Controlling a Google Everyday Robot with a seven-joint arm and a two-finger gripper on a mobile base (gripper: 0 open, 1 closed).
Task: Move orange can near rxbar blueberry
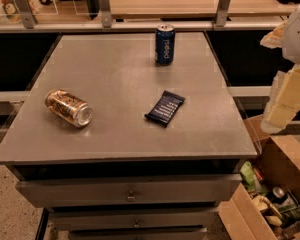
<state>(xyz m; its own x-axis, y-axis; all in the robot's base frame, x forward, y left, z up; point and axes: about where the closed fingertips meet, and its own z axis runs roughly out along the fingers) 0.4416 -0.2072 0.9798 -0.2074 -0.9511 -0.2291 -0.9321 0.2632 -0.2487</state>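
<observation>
The orange can (pixel 68 108) lies on its side at the left of the grey table top (pixel 115 64), with its silver end facing front right. The rxbar blueberry (pixel 165 108), a flat dark navy wrapper with pale text, lies right of the table's middle, about a can's length and a half from the orange can. My gripper (pixel 282 101) shows as pale arm parts at the right edge of the view. It is off the table's right side, well away from both objects and holding nothing that I can see.
A dark blue can (pixel 165 44) stands upright at the back of the table. Drawers (pixel 130 194) sit under the table top. An open cardboard box (pixel 270 199) of items stands on the floor at the lower right. A railed counter (pixel 160 4) runs behind.
</observation>
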